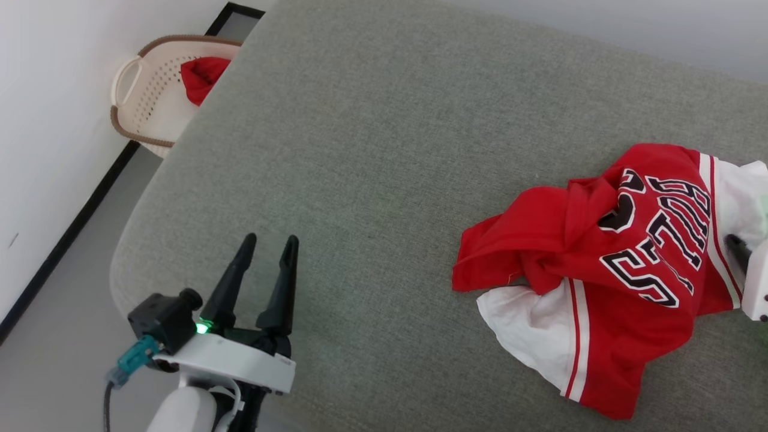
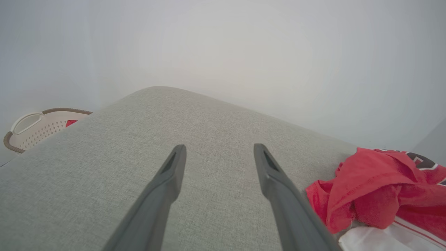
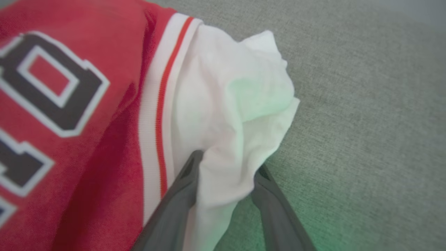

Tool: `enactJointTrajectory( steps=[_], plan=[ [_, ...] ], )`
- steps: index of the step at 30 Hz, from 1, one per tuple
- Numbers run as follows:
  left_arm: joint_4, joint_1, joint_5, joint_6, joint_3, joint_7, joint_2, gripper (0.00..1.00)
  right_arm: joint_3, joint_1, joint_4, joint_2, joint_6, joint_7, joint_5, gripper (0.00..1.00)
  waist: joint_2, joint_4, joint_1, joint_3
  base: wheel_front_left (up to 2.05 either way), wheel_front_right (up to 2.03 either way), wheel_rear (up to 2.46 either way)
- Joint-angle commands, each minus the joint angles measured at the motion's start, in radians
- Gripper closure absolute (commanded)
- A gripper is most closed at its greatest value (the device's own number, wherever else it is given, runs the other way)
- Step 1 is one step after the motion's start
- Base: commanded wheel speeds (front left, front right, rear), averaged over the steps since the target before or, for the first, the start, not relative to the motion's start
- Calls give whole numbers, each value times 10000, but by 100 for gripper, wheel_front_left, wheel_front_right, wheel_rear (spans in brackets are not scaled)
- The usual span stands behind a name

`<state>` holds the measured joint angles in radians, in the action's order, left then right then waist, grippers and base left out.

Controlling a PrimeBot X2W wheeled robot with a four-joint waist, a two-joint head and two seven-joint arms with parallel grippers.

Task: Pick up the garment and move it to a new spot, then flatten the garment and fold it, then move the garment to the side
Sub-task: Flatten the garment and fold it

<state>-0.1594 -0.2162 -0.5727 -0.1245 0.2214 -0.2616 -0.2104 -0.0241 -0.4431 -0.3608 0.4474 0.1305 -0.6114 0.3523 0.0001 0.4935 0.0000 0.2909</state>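
The garment [image 1: 630,258] lies crumpled at the right of the grey-green cushion, a red jersey with black white-outlined letters and white sleeves; it also appears in the left wrist view [image 2: 376,188] and the right wrist view [image 3: 69,104]. My right gripper [image 3: 228,164] straddles a bunched white sleeve [image 3: 244,104], its fingers still wide apart with cloth between them; in the head view it [image 1: 735,246] sits at the shirt's right edge. My left gripper [image 1: 270,243] hovers open and empty over bare cushion, well left of the shirt [image 2: 217,150].
The wide grey-green cushion [image 1: 360,180] has rounded edges, with floor and a white wall to its left. A beige perforated basket [image 1: 150,90] stands on the floor at the far left corner, holding a small plain red cloth [image 1: 201,75]; the basket [image 2: 31,129] also shows in the left wrist view.
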Motion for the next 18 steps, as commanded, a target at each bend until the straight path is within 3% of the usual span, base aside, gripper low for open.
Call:
enactJointTrajectory(
  steps=[1, 9, 18],
  plan=[
    [-23, -50, 37, -59, -67, -36, 27, 0, 196, 218, -336, -134, 4, -100, -24, 100, -1, -42, 0, -40, 0, 0, 0],
    [-2, 241, 141, -66, -552, -17, 44, 0, 127, -83, -296, 122, -4, 222, 122, 100, -1, -534, 0, -401, 0, 0, 0],
    [205, 676, 176, -71, -967, -16, -237, 0, -490, 719, 460, 50, -4, 156, 288, 100, -1, -1472, 0, -998, 0, 0, 0]
  ],
)
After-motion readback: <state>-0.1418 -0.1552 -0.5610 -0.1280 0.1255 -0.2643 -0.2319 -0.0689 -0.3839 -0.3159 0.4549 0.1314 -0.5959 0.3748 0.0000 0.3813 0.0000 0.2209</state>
